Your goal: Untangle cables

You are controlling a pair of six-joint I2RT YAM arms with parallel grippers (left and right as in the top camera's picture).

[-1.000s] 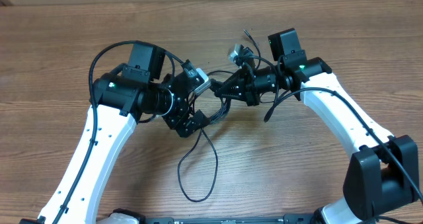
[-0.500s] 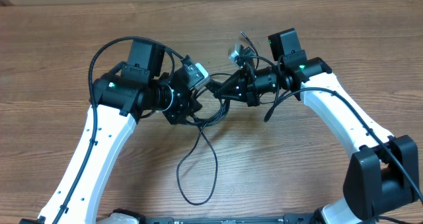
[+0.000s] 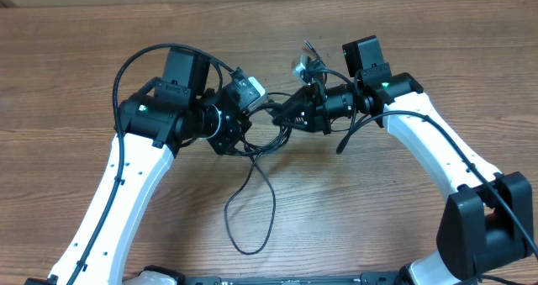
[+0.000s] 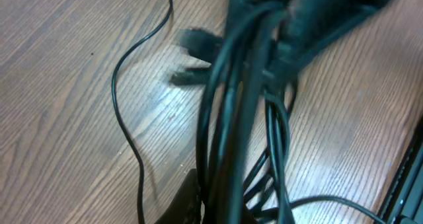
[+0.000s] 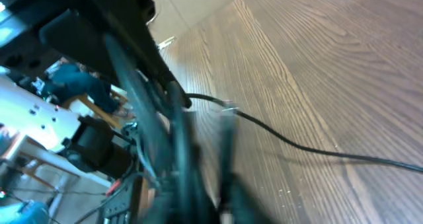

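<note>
The left gripper [image 3: 242,134] and the right gripper [image 3: 290,115] sit close together, both touching the cables [image 3: 267,138]. The bunch hangs in the air between them. I cannot tell which gripper is pinched on it, or if both are (the close-up views are too blurry). One long loop [image 3: 250,222] lies on the table [image 3: 420,33]. Since a second ago, the left gripper has turned and moved sideways a little.

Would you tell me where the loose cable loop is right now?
In the overhead view, the loop lies on the table mid-frame, lower than the left tool and right tool, trailing from the bundle between them.
</note>
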